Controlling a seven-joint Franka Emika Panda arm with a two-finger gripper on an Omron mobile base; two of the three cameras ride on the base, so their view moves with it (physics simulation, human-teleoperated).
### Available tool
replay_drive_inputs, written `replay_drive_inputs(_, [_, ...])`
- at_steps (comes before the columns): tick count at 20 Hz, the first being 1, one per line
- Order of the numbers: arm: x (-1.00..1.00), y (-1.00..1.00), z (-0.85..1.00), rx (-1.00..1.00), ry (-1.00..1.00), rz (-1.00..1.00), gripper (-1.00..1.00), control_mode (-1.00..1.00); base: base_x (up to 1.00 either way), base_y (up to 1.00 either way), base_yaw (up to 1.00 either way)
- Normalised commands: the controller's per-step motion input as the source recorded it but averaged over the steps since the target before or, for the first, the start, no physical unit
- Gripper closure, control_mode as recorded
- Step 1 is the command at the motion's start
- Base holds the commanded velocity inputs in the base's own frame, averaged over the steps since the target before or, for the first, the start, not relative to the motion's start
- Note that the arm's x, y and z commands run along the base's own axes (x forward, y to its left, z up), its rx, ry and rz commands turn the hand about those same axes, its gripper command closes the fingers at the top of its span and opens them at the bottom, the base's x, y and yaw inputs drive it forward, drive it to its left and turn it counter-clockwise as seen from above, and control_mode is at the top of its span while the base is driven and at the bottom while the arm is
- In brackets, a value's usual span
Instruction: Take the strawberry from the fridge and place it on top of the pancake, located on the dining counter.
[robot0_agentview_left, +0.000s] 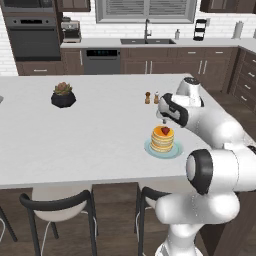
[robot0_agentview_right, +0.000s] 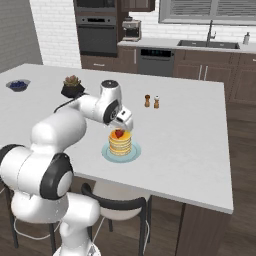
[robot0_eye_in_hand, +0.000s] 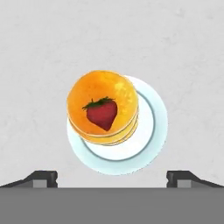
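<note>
dining counter (robot0_agentview_left: 100, 130): big white island, plate sits near its right side | pancake (robot0_eye_in_hand: 103, 107): 1 stack on the plate | gripper (robot0_eye_in_hand: 111, 178): jaws spread wide, holding nothing, right above the stack | strawberry (robot0_eye_in_hand: 102, 113): lying on the syrup top, looks placed | tip: lift straight up so the 2 fingers don't clip the berry

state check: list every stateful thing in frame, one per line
strawberry: released, lying on the pancake's syrup top
pancake: stacked on its plate, berry on top
plate: flat on the dining counter
pincer: open, empty, above the stack
shakers: upright, side by side
potted plant: upright
</note>
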Motion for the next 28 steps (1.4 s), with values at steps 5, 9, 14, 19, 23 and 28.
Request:
replay_drive_inputs(5, [-1.00,0.03,0.01,-0.01,-0.50,0.05,-1.00,-1.00,0.00,0.00,0.00])
replay_drive_inputs(9, [-0.99,0.01,0.01,0.00,-0.48,0.04,-1.00,-1.00,0.00,0.00,0.00])
replay_drive_inputs(14, [-0.79,0.01,0.00,0.00,-0.37,0.02,-1.00,-1.00,0.00,0.00,0.00])
replay_drive_inputs(19, [-0.23,0.00,0.00,0.00,-0.05,0.04,-1.00,-1.00,0.00,0.00,0.00])
replay_drive_inputs(23, [-0.55,0.00,0.01,0.11,-0.02,0.07,-1.00,-1.00,0.00,0.00,0.00])
replay_drive_inputs(28, [-0.76,0.00,0.00,0.08,-0.10,0.08,-1.00,-1.00,0.00,0.00,0.00])
